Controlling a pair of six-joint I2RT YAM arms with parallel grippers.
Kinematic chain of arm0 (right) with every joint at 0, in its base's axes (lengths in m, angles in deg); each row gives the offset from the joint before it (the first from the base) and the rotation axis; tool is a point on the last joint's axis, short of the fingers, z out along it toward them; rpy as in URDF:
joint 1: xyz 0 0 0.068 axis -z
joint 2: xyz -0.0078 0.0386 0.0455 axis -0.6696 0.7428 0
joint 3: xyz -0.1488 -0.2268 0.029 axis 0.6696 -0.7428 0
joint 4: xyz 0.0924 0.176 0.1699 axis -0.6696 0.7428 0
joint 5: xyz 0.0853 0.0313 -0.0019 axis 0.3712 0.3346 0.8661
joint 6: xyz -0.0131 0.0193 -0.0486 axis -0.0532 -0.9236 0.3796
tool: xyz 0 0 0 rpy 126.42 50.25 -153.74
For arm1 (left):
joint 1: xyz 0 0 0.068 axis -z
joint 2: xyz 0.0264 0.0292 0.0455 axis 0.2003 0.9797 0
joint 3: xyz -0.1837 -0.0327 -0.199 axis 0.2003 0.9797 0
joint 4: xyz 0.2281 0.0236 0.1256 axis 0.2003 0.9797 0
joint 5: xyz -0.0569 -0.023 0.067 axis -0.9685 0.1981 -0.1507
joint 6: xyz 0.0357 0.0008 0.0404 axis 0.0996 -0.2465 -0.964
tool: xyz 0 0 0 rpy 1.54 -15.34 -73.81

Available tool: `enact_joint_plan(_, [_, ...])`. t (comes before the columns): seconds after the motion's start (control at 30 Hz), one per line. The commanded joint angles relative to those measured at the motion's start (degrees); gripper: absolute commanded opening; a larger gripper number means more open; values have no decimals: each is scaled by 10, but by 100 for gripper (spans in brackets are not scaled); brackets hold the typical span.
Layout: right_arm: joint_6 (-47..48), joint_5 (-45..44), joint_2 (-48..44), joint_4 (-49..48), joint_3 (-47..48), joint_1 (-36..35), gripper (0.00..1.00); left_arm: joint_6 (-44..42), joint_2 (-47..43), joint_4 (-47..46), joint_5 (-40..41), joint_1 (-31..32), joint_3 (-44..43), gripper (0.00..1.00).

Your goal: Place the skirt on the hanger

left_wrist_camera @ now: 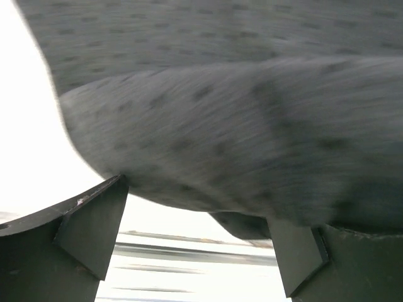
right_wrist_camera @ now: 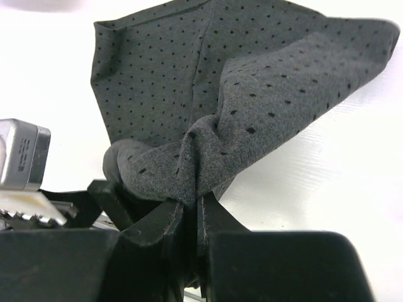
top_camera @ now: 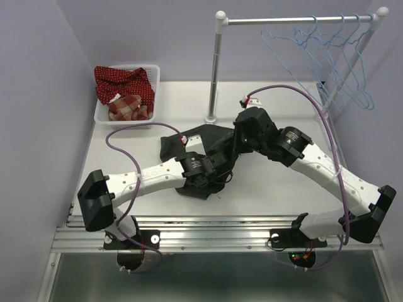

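The dark grey dotted skirt [top_camera: 182,143] lies crumpled on the table's middle, partly hidden under both arms. My right gripper [top_camera: 232,146] is shut on a raised fold of the skirt [right_wrist_camera: 208,119]; its jaws [right_wrist_camera: 192,207] pinch the fabric tight well above the table. My left gripper [top_camera: 219,171] is open, its fingers [left_wrist_camera: 94,233] wide apart, with the skirt [left_wrist_camera: 239,126] bulging across the fingertips and nothing between the pads. Several light-blue wire hangers [top_camera: 337,60] hang on the rack bar at the back right, away from both grippers.
The white rack pole [top_camera: 216,69] stands just behind the skirt, its bar [top_camera: 296,20] running right. A white basket [top_camera: 155,78] at the back left holds a red dotted garment [top_camera: 123,80] and a plaid cloth [top_camera: 126,107]. Purple cables loop over both arms.
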Motion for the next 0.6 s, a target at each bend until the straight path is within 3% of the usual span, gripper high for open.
enact_joint_plan(0.0, [14,-4,-19,-8,35,3,1,87,23,168,70,0,-29,99])
enact_joint_plan(0.37, [45,-70,-32,18,91,9,1,104,-66,137,20,-58,140,99])
enact_joint_plan(0.57, [59,-96,-28,28,113,19,1,89,-107,123,4,-89,183,99])
